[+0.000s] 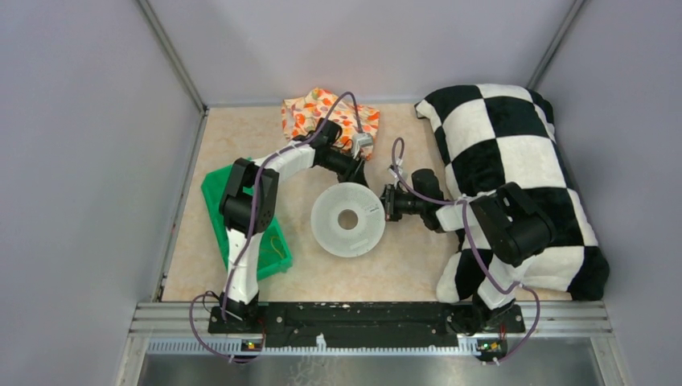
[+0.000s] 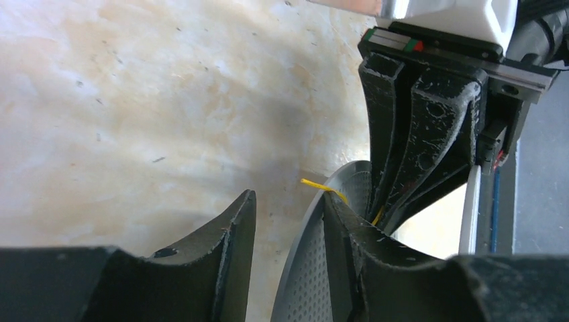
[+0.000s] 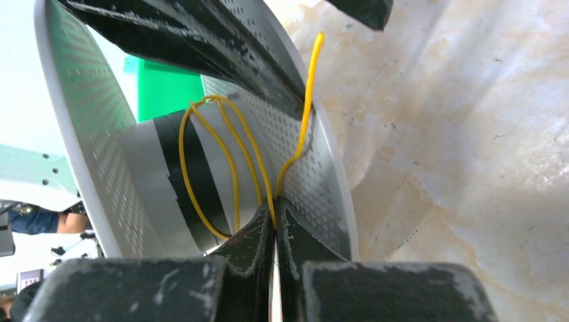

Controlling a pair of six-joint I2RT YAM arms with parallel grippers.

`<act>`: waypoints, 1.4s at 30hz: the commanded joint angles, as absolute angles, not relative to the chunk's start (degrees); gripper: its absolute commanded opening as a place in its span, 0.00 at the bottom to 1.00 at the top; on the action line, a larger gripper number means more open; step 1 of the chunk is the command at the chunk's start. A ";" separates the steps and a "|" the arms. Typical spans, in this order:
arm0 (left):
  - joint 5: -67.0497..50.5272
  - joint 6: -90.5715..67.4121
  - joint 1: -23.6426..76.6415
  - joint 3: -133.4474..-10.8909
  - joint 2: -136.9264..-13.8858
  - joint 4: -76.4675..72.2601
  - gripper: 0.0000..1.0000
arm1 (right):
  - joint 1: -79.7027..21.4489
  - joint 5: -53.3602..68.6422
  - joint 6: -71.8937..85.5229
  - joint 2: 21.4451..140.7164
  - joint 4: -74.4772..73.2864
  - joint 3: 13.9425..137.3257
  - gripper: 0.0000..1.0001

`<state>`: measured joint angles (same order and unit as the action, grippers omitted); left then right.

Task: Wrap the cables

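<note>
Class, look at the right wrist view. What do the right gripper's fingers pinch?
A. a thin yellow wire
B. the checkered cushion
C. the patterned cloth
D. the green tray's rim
A: the right gripper is shut on the yellow wire, whose loops lie between the flanges of the grey spool.

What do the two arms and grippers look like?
The left arm and right arm have white links and black joints; a purple cord runs along each. The left gripper and right gripper are black, with scuffed ribbed fingers; the right's rail bears a red-green mark.
</note>
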<state>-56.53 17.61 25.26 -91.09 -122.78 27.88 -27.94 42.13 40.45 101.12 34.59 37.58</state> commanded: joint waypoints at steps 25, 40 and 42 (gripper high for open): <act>-36.17 7.63 23.64 -91.74 -110.17 7.57 0.55 | -28.20 43.06 43.76 104.61 40.41 35.77 0.00; -21.33 -3.04 23.64 -68.20 -81.43 8.57 0.59 | -28.21 42.79 40.98 106.36 34.08 38.99 0.00; -19.77 -2.85 23.64 -66.76 -79.30 8.76 0.59 | -28.25 42.38 40.49 106.29 32.75 39.15 0.06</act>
